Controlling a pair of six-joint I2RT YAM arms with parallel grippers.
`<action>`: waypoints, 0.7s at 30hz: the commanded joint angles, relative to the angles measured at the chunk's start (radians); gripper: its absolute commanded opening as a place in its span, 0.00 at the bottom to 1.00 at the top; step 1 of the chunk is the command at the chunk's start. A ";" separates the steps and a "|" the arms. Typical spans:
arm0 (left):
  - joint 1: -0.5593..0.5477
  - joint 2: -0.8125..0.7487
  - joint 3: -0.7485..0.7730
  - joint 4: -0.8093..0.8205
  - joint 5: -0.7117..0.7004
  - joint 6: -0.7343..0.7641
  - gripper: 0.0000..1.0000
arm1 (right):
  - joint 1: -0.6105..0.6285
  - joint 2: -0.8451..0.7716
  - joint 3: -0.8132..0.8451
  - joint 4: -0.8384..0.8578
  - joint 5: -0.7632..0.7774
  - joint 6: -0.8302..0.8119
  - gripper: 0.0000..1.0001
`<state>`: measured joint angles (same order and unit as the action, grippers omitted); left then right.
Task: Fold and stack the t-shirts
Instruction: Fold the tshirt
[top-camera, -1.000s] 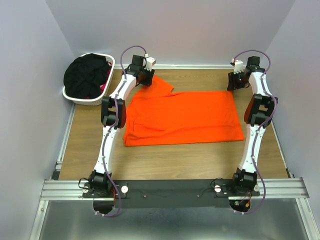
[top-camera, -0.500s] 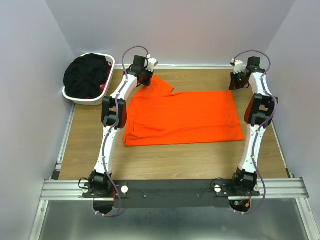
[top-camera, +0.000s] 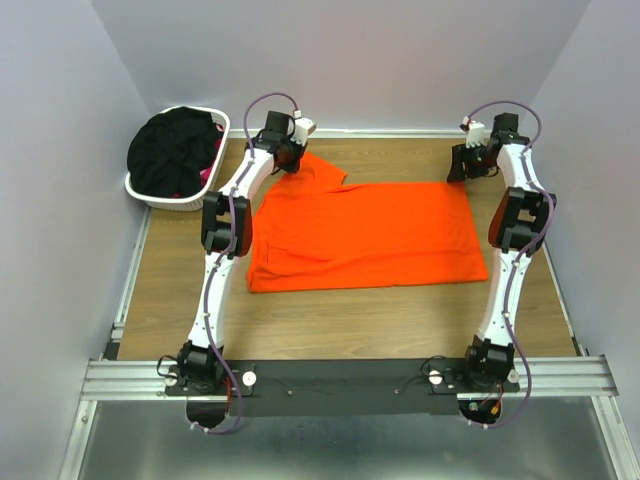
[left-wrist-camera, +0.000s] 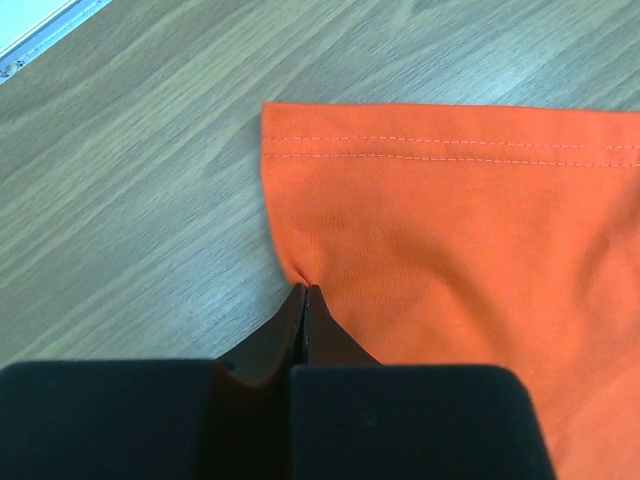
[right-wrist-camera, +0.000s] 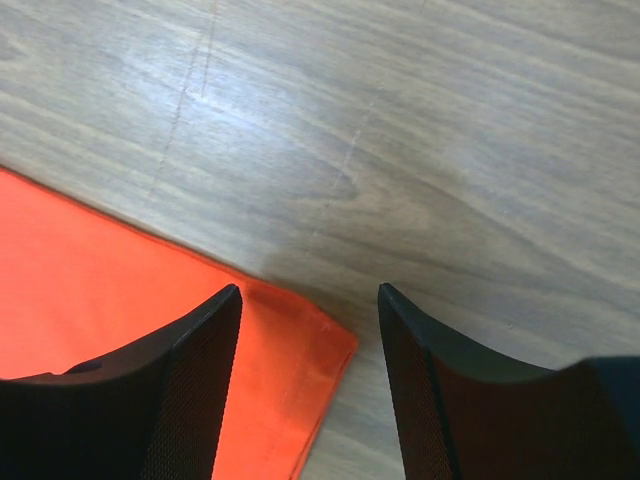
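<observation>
Wood tabletop (top-camera: 340, 315) under both arms, grey walls close on three sides. We see the left gripper (left-wrist-camera: 305, 293) pinched tight on the sleeve edge of the orange t-shirt (top-camera: 370, 235), stitched hem straight ahead of it, bare wood to its left. Jaws of the right gripper (right-wrist-camera: 310, 295) stand parted, shirt corner between them, open wood ahead. We see black t-shirts (top-camera: 170, 150) in the basket (top-camera: 140, 190), well left of the left gripper

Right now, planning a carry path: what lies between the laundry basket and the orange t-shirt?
Top view: only bare wooden table and the left arm, stretched over it to the orange t-shirt.
</observation>
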<state>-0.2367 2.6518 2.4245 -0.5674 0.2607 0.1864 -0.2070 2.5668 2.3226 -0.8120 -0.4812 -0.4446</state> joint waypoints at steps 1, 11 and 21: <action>0.005 -0.058 -0.016 -0.011 -0.006 0.013 0.00 | -0.005 -0.059 -0.023 -0.052 -0.054 0.043 0.65; 0.005 -0.064 -0.033 -0.012 -0.008 0.024 0.00 | -0.005 -0.059 -0.104 -0.065 0.009 0.006 0.61; 0.013 -0.070 -0.033 -0.023 0.002 0.028 0.00 | -0.005 -0.042 -0.101 -0.067 0.036 -0.014 0.32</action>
<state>-0.2340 2.6366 2.3993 -0.5667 0.2611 0.1993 -0.2092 2.5172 2.2353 -0.8337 -0.4778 -0.4477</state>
